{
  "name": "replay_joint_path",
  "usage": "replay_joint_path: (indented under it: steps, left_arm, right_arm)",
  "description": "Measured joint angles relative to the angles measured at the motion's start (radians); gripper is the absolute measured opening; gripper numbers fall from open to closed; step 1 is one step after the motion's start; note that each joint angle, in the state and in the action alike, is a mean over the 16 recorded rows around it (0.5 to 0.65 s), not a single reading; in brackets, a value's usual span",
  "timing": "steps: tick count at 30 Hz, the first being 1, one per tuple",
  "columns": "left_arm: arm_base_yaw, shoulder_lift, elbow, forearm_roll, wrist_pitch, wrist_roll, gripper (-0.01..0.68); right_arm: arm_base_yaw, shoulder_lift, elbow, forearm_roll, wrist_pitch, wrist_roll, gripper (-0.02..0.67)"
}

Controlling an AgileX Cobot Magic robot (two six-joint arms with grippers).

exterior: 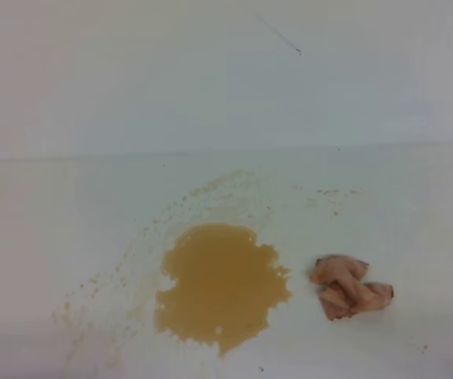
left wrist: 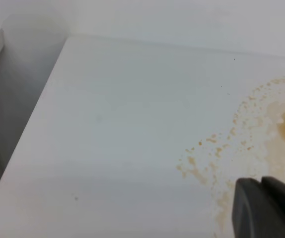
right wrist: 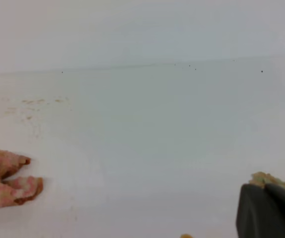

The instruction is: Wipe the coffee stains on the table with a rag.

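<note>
The coffee stains [exterior: 222, 288] form a tan-brown puddle on the white table [exterior: 45, 205], with speckles trailing up and to the left. The pinkish-orange rag [exterior: 351, 286] lies crumpled just right of the puddle, apart from it. Neither arm shows in the exterior high view. In the left wrist view my left gripper [left wrist: 260, 184] is a dark shape at the lower right, its two fingers pressed together, above speckles of the coffee stains [left wrist: 202, 161]. In the right wrist view my right gripper [right wrist: 265, 189] is shut at the lower right, with a tan fleck at its tip. The rag [right wrist: 6, 181] lies far to its left.
The table's left edge [left wrist: 31, 124] drops off into a grey gap beside a white wall. The far edge of the table [exterior: 226, 151] meets a plain white wall. Faint brown specks [exterior: 337, 192] lie behind the rag.
</note>
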Motion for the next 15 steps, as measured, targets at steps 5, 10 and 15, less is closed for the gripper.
replay_joint_path:
  steps: [5, 10, 15]
  left_arm:
    - [0.000, -0.001, 0.002, 0.000, -0.001, 0.000, -0.001]
    - [0.000, -0.005, 0.007, 0.000, -0.003, 0.000, 0.000]
    - [0.000, 0.002, -0.002, 0.000, 0.001, 0.000, -0.001]
  right_arm:
    - [0.000, 0.004, -0.005, 0.000, 0.002, 0.000, -0.003]
    - [0.000, 0.007, -0.009, 0.000, 0.004, 0.000, -0.003]
    - [0.000, 0.008, -0.011, 0.000, 0.004, 0.000, -0.003]
